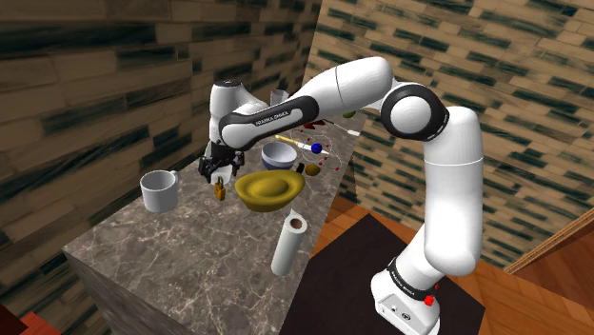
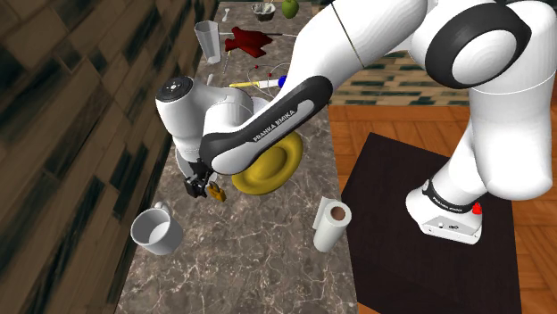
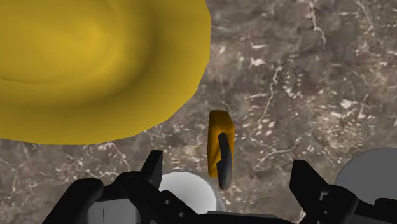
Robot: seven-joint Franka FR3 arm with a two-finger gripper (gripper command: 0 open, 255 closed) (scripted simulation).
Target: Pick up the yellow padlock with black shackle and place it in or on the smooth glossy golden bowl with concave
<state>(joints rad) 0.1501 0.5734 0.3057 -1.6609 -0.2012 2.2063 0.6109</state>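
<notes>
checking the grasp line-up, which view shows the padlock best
The wrist view: the padlock shows whole, between the gripper's open fingers and touching neither, beside the yellow bowl. In the shoulder and second exterior views it is a small yellow bit just under the gripper.

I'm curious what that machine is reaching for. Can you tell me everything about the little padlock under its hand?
The padlock is small, with a smooth yellow-orange body and a black shackle at one end. It lies on the marbled counter, close beside the golden bowl but apart from it. The black hand hangs over it with its two fingers spread to either side. Neither finger touches it, so it is not held.
</notes>
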